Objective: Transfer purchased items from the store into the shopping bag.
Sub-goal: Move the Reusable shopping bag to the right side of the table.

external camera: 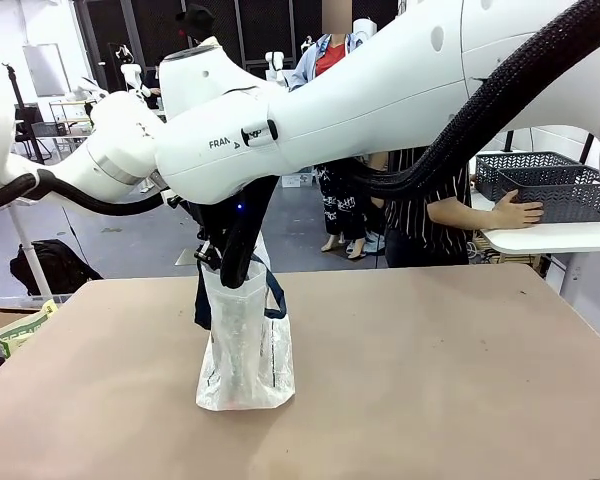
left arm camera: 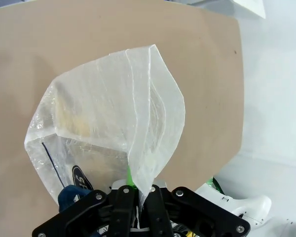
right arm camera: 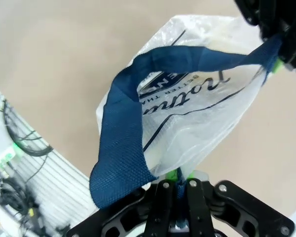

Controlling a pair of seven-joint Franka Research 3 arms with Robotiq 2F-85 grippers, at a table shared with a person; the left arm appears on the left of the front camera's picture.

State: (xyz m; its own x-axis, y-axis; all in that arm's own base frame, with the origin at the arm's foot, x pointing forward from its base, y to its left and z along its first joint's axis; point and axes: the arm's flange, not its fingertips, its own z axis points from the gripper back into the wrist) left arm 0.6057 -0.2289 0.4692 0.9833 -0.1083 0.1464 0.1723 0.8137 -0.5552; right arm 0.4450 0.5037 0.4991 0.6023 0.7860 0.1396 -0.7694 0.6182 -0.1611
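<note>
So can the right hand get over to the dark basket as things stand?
Probably not yet. The right hand is shut on the rim of the shopping bag, as is the left hand. The basket sits off on a white side table, with the person's hand on it.

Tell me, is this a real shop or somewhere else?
Probably a robot lab or workshop, not a real shop: a bare brown table, other robot arms on stands behind, and a person's hand on a grey basket.
</note>
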